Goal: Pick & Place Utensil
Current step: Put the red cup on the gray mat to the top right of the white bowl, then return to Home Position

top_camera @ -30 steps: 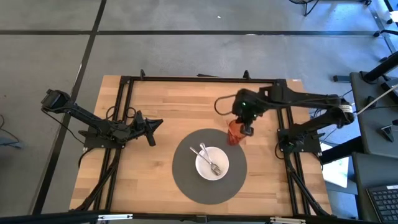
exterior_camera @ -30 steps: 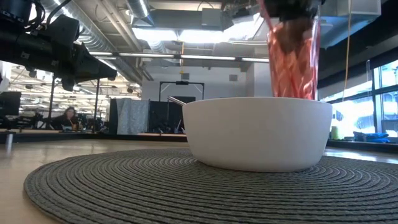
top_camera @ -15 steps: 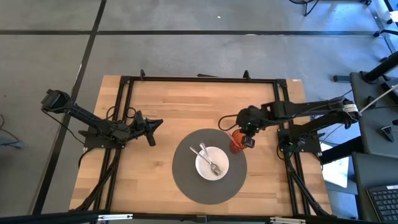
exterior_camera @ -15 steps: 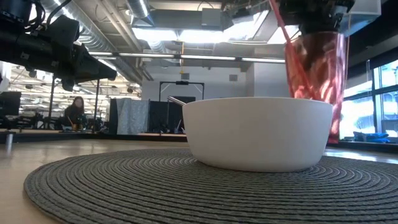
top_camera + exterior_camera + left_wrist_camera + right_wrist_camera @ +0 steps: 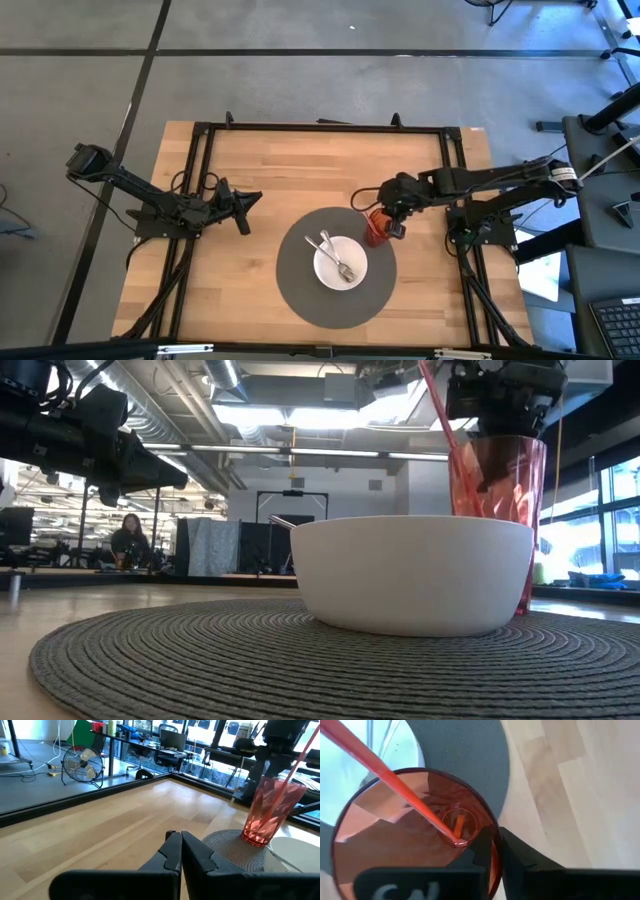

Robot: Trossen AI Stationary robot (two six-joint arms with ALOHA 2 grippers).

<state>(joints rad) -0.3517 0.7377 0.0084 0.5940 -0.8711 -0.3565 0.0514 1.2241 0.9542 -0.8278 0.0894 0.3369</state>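
High view: since 1 second ago the red cup (image 5: 374,229) has come down from a tilted, lifted hold to stand on the right edge of the round grey mat (image 5: 300,290), just beside the white bowl (image 5: 340,262). The right arm has drawn in and lowered, its forearm now stretched level from the right side of the desk (image 5: 290,170), and the right claw (image 5: 390,220) sits over the cup's rim. 2 metal utensils (image 5: 333,255) lie crossed in the bowl. The left arm waits at the left side of the desk, the left claw (image 5: 240,205) pointing toward the middle.

Low view: half a second ago the cup hung higher behind the bowl; now the cup (image 5: 497,500) reaches down to the mat (image 5: 200,660), behind and to the right of the bowl (image 5: 412,572). The right claw (image 5: 500,400) is on the cup's top edge. A red straw (image 5: 440,410) leans out of the cup.

Left wrist view: the left claw (image 5: 176,851) has its fingers pressed together with nothing between them. The cup (image 5: 272,810) stands upright on the mat's edge, faceted and see-through, the straw (image 5: 302,750) slanting up.

Right wrist view: the right claw (image 5: 492,855) pinches the cup's wall, 1 finger inside the rim and 1 outside. The straw (image 5: 395,785) runs down to the cup's bottom.
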